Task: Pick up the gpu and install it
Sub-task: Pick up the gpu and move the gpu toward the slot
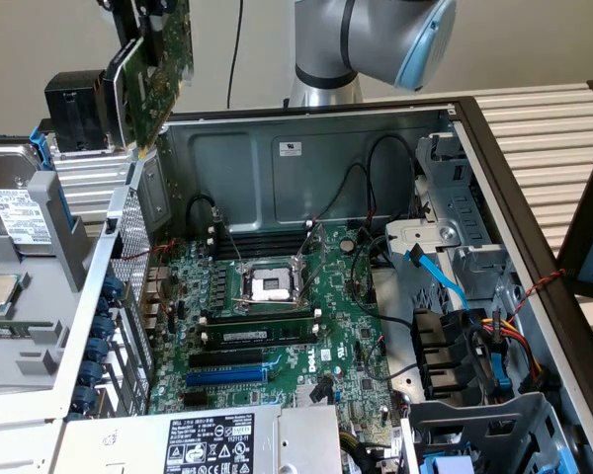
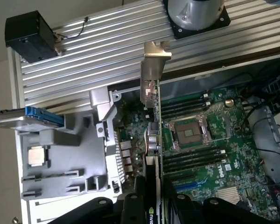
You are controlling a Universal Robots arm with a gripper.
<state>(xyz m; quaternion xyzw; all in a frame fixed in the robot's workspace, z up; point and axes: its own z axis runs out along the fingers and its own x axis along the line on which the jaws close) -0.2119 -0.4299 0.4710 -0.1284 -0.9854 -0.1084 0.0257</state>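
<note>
gripper: the gripper (image 2: 154, 203) pinches the gpu (image 1: 158, 74) between its black fingers (image 2: 133, 205), one on each face of the card.
gpu position: held in the air and tilted, over the upper corner of the open case (image 1: 277, 188) on the exterior view's left, well apart from the motherboard (image 1: 346, 346) and seated in no slot.
bracket: the silver end bracket (image 2: 154, 65) is at the end of the card farthest from the fingers.
motherboard: lies flat inside the case, with the cpu socket (image 1: 274, 285) near its middle and a ram stick (image 1: 262, 336) just beside it.
blue slot: a blue expansion slot (image 1: 227, 375) sits between the ram stick and the power supply (image 1: 208, 439).
outside the case: a hard drive (image 1: 15, 212) rests on a grey tray (image 1: 25, 346) at the exterior view's left.
</note>
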